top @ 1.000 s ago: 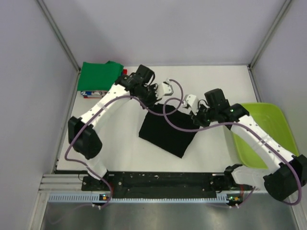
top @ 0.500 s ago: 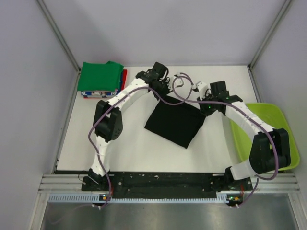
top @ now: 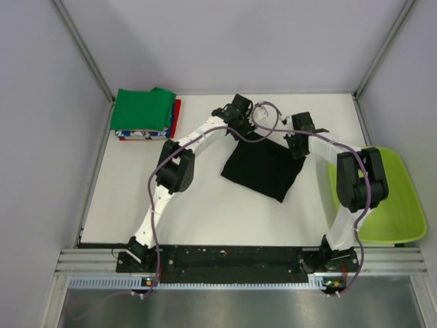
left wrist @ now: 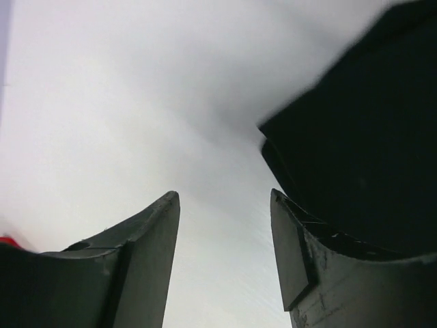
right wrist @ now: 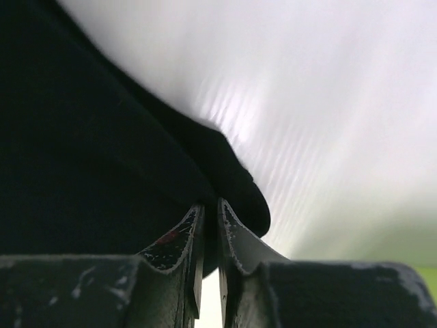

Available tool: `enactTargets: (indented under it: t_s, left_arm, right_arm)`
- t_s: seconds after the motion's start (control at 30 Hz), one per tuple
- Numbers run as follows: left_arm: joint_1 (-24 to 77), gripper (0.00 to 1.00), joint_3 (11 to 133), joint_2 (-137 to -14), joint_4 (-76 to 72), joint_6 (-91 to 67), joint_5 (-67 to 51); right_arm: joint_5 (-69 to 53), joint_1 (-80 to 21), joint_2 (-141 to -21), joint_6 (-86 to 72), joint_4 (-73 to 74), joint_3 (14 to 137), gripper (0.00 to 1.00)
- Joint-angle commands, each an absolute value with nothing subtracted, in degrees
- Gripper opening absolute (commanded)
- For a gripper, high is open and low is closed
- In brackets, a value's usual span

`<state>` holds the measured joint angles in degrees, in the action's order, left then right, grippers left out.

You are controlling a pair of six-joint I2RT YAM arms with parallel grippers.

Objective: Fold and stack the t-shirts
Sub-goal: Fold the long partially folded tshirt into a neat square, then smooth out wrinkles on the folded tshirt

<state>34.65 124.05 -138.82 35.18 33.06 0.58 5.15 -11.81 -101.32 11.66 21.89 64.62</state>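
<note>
A black t-shirt [top: 263, 167] lies folded flat on the white table [top: 205, 212], right of the middle. My left gripper [top: 244, 131] is at the shirt's back left corner. In the left wrist view its jaws [left wrist: 222, 198] stand open over bare table, and the black cloth [left wrist: 362, 137] lies just to the right of them. My right gripper [top: 298, 145] is at the back right corner. In the right wrist view it [right wrist: 210, 205] is shut on the shirt's edge [right wrist: 232, 171]. A stack of folded t-shirts sits at the back left, with green [top: 140, 109] on top, then red [top: 177, 113] and blue-white patterned [top: 135, 133].
A lime-green plastic tub [top: 396, 205] stands at the table's right edge, partly behind the right arm. Both arms reach far toward the back wall. Grey walls close in the table on three sides.
Both grippers have carried the black shirt toward the back and right. The left jaws have opened and let go of its corner.
</note>
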Motion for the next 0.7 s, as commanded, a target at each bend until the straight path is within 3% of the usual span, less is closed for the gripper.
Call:
enactTargets:
  t_s: [0.0,0.07,0.3,0.4,0.53,0.6,0.67]
  left_arm:
    - [34.80,0.61,134.91,-142.12,29.44,29.27,10.37]
    - [34.63,0.61,133.08,-139.94,30.06,28.31,9.94]
    - [32.79,0.63,121.57,-127.90,33.04,24.79,2.47]
    - [31.91,0.63,115.86,-123.06,33.57,22.95,-2.00]
    - [31.55,0.63,108.12,-117.26,34.45,19.35,-9.39]
    - [31.64,0.61,103.91,-114.01,33.58,16.36,-14.21]
    - [31.64,0.56,100.91,-112.68,33.57,14.86,-20.10]
  right_arm:
    - [15.02,-10.55,-107.04,3.79,21.35,74.43,0.14]
    - [15.99,-10.63,-107.14,0.98,24.77,77.07,0.25]
    - [17.32,-10.63,-98.10,-11.31,31.72,75.95,0.47]
    - [11.54,-10.55,-95.89,-17.38,32.87,71.47,0.69]
    - [5.28,-10.55,-96.94,-20.74,32.17,67.07,0.69]
    - [5.71,-10.37,-98.34,-21.18,31.03,65.66,0.64]
    - [4.05,-10.11,-100.71,-21.09,29.89,65.65,0.47]
